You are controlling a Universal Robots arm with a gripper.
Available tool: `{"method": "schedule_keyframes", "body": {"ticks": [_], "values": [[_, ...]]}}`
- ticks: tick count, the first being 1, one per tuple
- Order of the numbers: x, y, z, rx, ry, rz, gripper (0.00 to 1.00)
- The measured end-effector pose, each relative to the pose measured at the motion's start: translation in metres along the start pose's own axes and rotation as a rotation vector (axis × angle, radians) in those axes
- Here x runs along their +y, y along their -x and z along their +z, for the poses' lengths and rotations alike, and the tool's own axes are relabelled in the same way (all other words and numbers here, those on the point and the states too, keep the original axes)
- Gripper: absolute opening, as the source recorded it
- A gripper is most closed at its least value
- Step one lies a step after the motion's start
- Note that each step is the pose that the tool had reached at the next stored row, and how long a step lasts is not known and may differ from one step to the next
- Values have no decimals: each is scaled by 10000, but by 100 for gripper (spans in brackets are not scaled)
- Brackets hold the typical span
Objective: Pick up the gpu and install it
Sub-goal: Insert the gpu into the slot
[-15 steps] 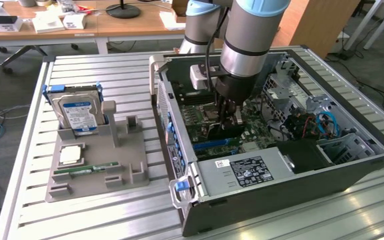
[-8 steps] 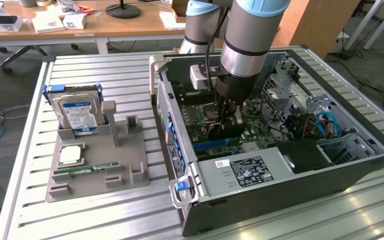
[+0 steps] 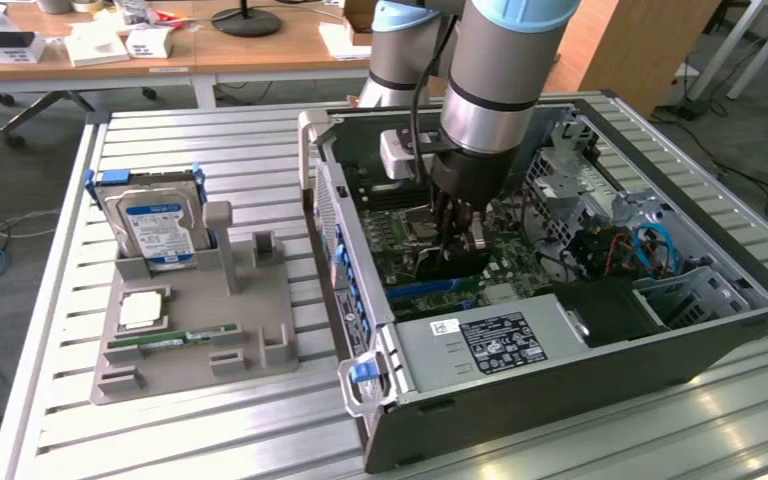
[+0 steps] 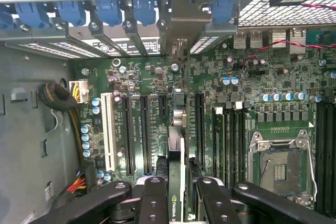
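Jaws: clamped on the gpu, one on each flat side, deep inside the case.
Gpu: held upright and edge-on between the jaws, within the case, over the motherboard and among its long black slots.
Contact: I cannot tell whether the card's lower edge touches a slot or hangs just above.
Hidden: the jaws cover the card's near end, so a thin dark edge with a printed logo is what shows of it. In the exterior view much of its dark flat side shows below the gripper.
Beside the case: on the exterior view's left, a grey holder on the surface carries a hard drive and a memory stick.
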State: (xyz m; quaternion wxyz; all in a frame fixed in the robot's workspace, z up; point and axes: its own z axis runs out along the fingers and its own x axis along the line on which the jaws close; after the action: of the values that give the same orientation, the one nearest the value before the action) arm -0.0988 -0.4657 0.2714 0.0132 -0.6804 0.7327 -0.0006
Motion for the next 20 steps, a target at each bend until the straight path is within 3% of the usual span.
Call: {"method": "schedule_keyframes", "body": {"ticks": [2, 4, 6, 8, 9, 20], "values": [[0, 0, 1, 74, -6, 31, 26], [0, -1, 2, 77, -5, 31, 26], [1, 0, 6, 36, -3, 34, 26], [0, 0, 7, -63, 5, 35, 26], [1, 0, 7, -72, 5, 36, 26], [1, -1, 48, -22, 2, 34, 26]]}}
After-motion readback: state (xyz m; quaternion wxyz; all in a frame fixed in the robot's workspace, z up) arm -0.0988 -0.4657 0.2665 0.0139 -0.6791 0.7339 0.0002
